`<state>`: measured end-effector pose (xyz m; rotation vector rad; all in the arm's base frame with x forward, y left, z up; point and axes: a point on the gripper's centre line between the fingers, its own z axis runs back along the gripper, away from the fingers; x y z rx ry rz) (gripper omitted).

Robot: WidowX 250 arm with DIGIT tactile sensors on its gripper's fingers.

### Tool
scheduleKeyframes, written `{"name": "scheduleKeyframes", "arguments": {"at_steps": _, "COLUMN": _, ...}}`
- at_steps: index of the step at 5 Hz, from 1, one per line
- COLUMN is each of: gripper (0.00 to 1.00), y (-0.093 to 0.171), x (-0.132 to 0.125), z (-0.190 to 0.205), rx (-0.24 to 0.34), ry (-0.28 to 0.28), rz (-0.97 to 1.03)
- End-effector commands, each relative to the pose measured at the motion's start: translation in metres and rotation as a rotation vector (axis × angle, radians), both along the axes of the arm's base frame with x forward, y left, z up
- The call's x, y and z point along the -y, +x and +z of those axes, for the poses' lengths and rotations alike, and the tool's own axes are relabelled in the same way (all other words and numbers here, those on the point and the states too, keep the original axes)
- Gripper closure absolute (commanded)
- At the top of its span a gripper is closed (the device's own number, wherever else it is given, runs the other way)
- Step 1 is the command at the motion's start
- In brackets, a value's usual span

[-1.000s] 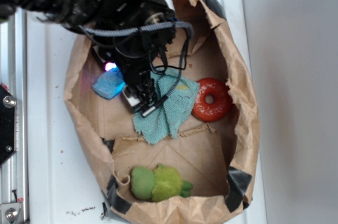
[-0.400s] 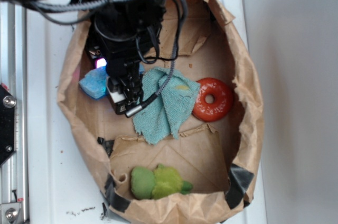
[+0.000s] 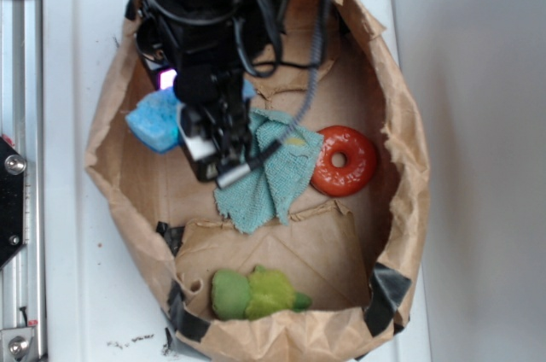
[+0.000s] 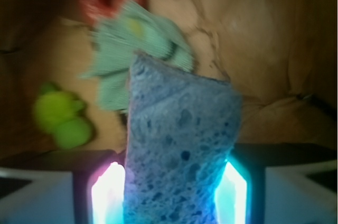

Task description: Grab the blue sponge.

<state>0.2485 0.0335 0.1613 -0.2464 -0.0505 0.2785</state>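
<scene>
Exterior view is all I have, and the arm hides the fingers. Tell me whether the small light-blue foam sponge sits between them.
Observer: Yes. In the wrist view the small light-blue foam sponge fills the gap of the gripper, both glowing pads against its sides.
Operator: Say how far it sticks out.
Observer: Well past the fingertips, its far edge covering part of the teal-green terry cloth.
Operator: Check nothing else is caught.
Observer: Only sponge shows between the pads.

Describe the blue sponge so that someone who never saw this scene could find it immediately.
Look inside the brown paper bag; the blue sponge is at its left side, under the black arm and clamped in the gripper. It is a small, porous light-blue block, unlike the larger teal cloth beside it.
</scene>
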Motion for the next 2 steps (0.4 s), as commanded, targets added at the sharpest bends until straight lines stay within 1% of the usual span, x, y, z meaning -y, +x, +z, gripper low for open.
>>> {"name": "scheduleKeyframes", "arguments": {"at_steps": 1, "gripper": 1.0, "y": -0.0116, "x": 0.0526, "z": 0.0731, "rx": 0.264, "ry": 0.155, "rz": -0.203}}
{"name": "scheduleKeyframes", "arguments": {"at_steps": 2, "gripper": 0.93, "y": -0.0055, "x": 0.0526, "z": 0.0696, "rx": 0.286, "ry": 0.228, "rz": -0.175}}
